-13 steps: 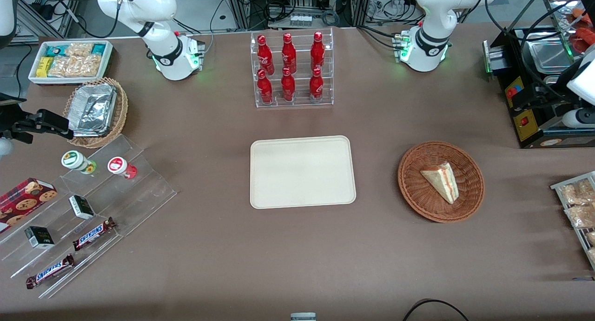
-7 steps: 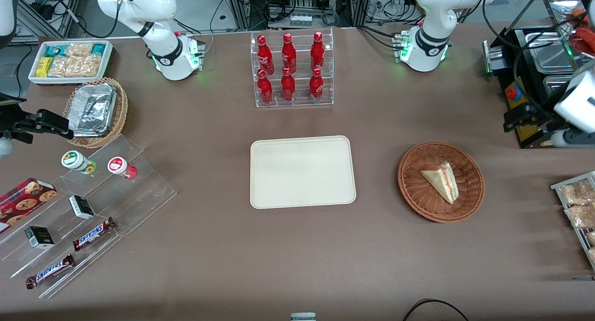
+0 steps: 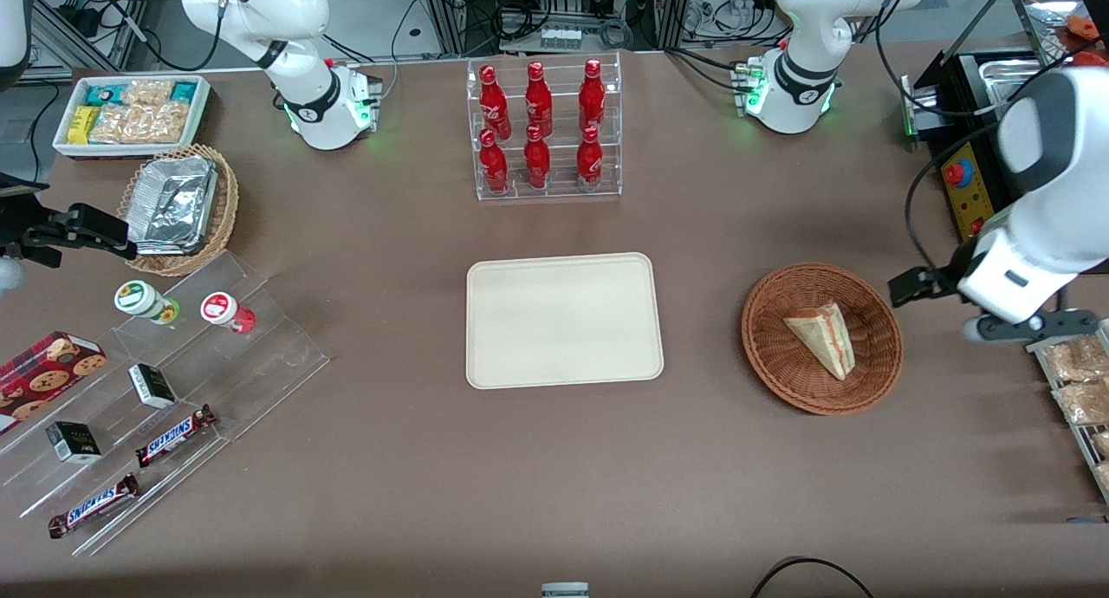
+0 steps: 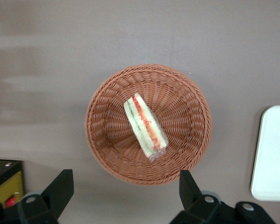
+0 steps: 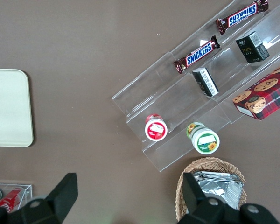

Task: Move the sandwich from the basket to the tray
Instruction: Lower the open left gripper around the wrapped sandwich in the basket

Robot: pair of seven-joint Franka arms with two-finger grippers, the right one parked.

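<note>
Brown cloth covers the table point(image 3: 554, 477), where the sandwich point(image 3: 823, 338) lies in the basket point(image 3: 771, 364), well apart from the bare tray point(image 3: 563, 321). Toward the working arm's end, the gripper point(image 4: 123, 186) hangs above the basket's edge, fingers point(image 4: 60, 186) spread wide and holding nothing.

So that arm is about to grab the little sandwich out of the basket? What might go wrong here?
Two risks. The sandwich is a soft wedge lying tilted in the basket, so the open pincer, hanging above the basket's rim, might squash it or let it slip. The basket looks light and stands loose on the table; a finger catching the weave could drag it. The tray lies well off toward the parked arm's end, so a weak grip might drop it midway.
</note>
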